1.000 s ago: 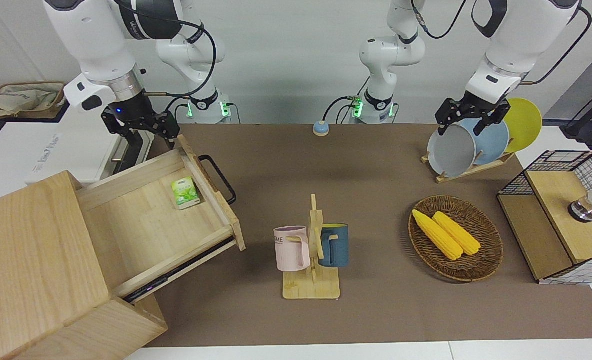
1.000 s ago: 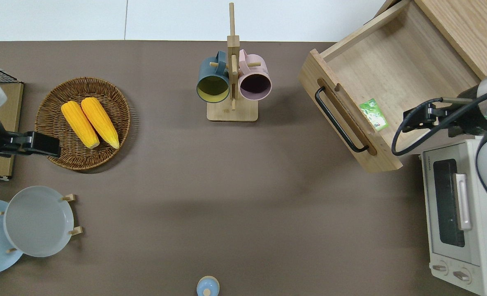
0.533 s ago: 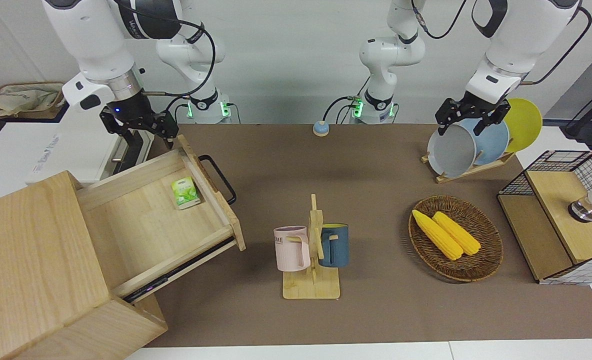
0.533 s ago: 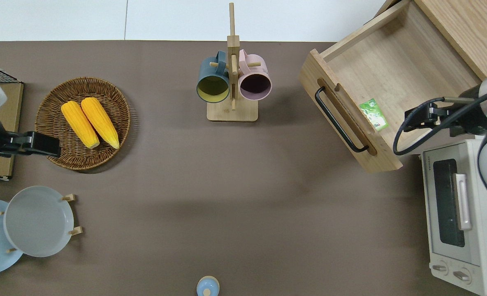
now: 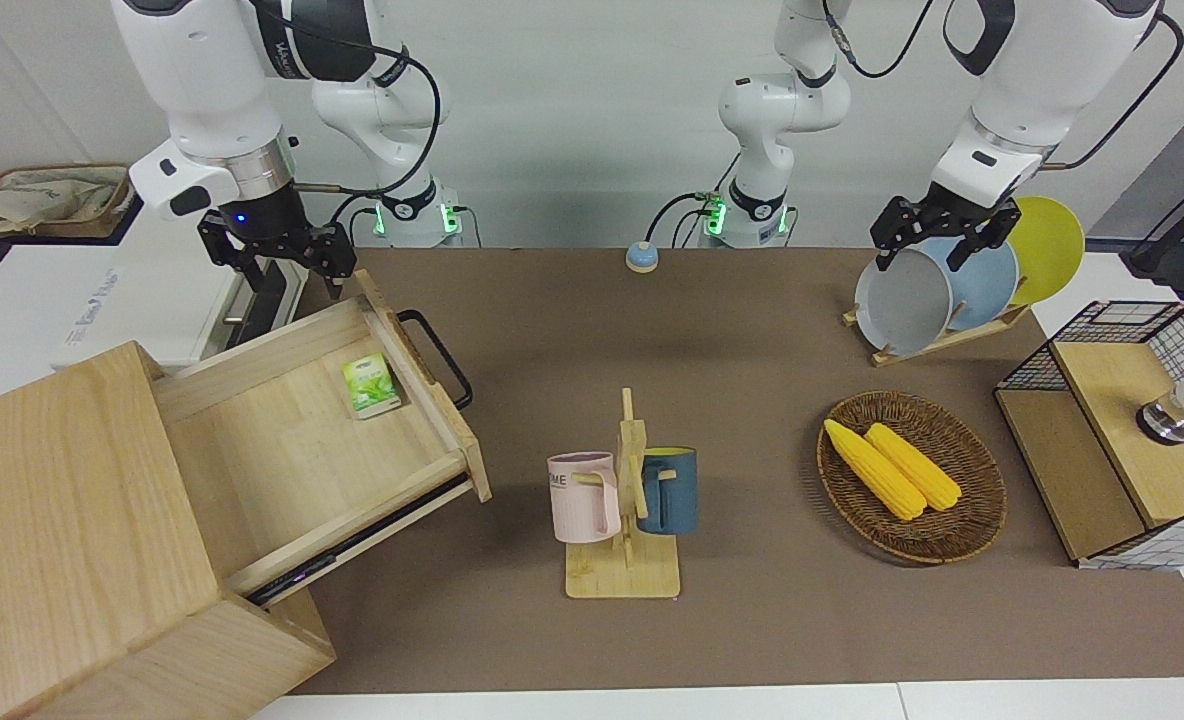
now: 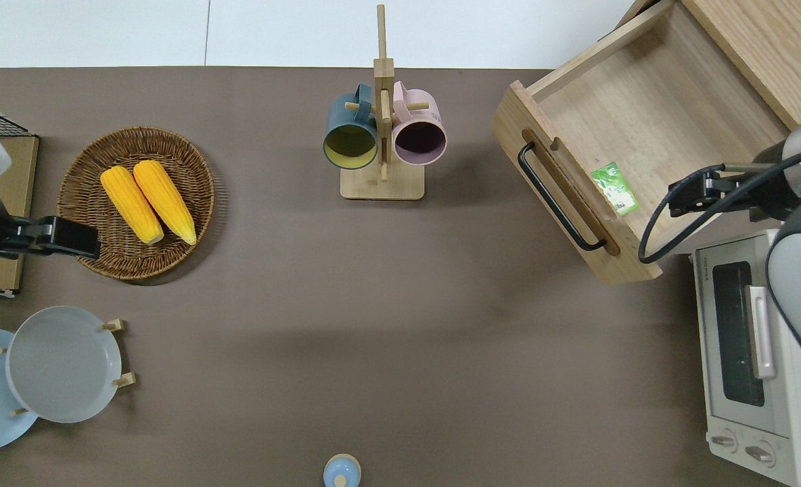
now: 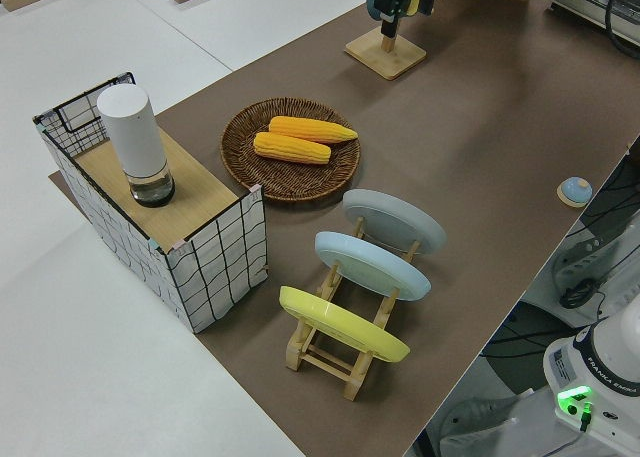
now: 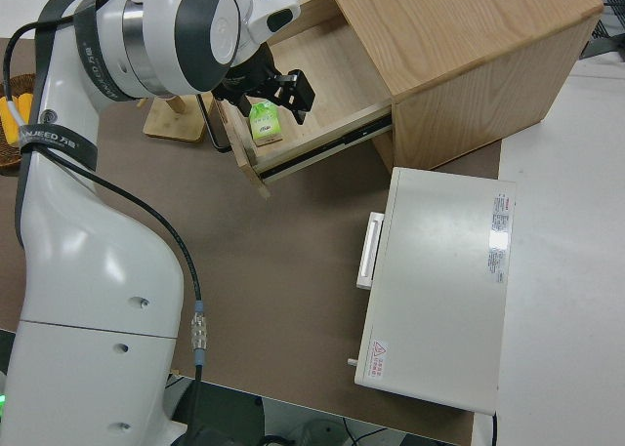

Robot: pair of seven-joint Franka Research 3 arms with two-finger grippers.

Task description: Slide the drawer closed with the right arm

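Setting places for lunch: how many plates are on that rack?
3, all standing on the rack at the left arm's end of the table: a grey plate farthest from the robots, a blue plate in the middle, and a yellow plate nearest them. None seems hidden.

The drawer [image 5: 322,440] stands pulled far out of the cabinet [image 5: 62,520]; its handle [image 5: 435,357] faces a wide bare stretch of bench [image 5: 552,330]; the mug rack [image 5: 627,510] stands well apart from the panel; the toaster oven [image 6: 756,352] crowds the drawer's corner nearer to the robots, where the right end effector [image 5: 274,255] hangs.
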